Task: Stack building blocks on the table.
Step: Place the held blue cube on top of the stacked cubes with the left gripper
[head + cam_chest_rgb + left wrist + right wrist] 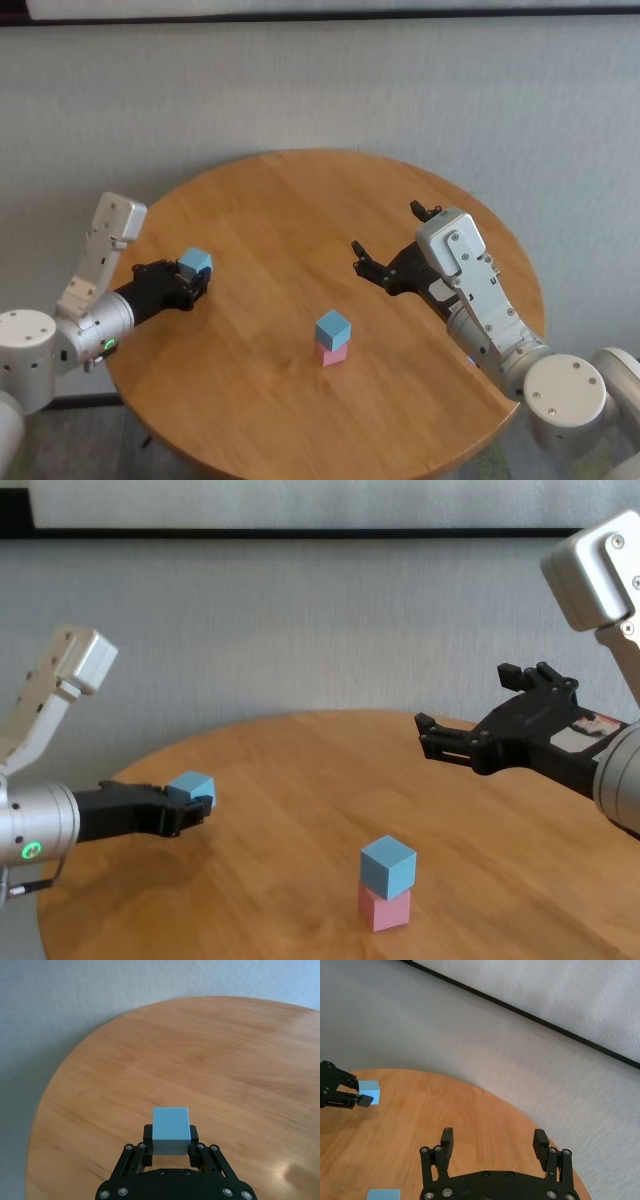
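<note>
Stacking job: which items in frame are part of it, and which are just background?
In the job:
- blue block held in the left pincer, above the table
- blue block sitting on the pink block, slightly twisted
- right pincer, open and empty, raised off to the stack's right

Just there:
- grey wall behind the table
- nothing loose lying about

Round wood-grain counter [300, 200], honey-brown, thin rounded edge, set against a grey wall on the far side. Directly on it: one pale pink block [331, 352], near side, a bit right of centre. A light blue block [333, 329] sits on top of the pink one, turned slightly off square, so it rests on the block, not the counter. The rest of the top shows only bare wood grain, with a glare patch.
</note>
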Robot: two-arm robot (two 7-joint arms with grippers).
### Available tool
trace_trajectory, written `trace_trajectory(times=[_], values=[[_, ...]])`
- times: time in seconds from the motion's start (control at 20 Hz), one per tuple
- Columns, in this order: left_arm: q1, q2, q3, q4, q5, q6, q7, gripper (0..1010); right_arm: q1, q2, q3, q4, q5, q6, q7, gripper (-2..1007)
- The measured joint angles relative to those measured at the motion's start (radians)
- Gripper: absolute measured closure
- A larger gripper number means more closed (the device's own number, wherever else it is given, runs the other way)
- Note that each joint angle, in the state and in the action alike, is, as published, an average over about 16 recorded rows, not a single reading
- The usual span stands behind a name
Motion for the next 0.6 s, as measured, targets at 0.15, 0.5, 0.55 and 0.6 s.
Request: trace_trajectory(times=[0.15, 0.5, 0.55, 0.6], values=[[0.029, 0.026, 0.015, -0.081, -0.019, 0.021, -0.057, 605, 0.000, 0.000, 0.000, 0.000, 0.000, 0.000, 0.000, 0], [0.078, 0.073, 0.061, -0.229, -0.078, 0.041, -0.205, 605, 0.000, 0.000, 0.000, 0.000, 0.000, 0.000, 0.000, 0], [0.083, 0.077, 0.068, -0.244, -0.086, 0.040, -0.223, 605, 0.000, 0.000, 0.000, 0.000, 0.000, 0.000, 0.000, 0], [0.087, 0.082, 0.075, -0.256, -0.094, 0.038, -0.242, 605, 0.000, 0.000, 0.000, 0.000, 0.000, 0.000, 0.000, 0]])
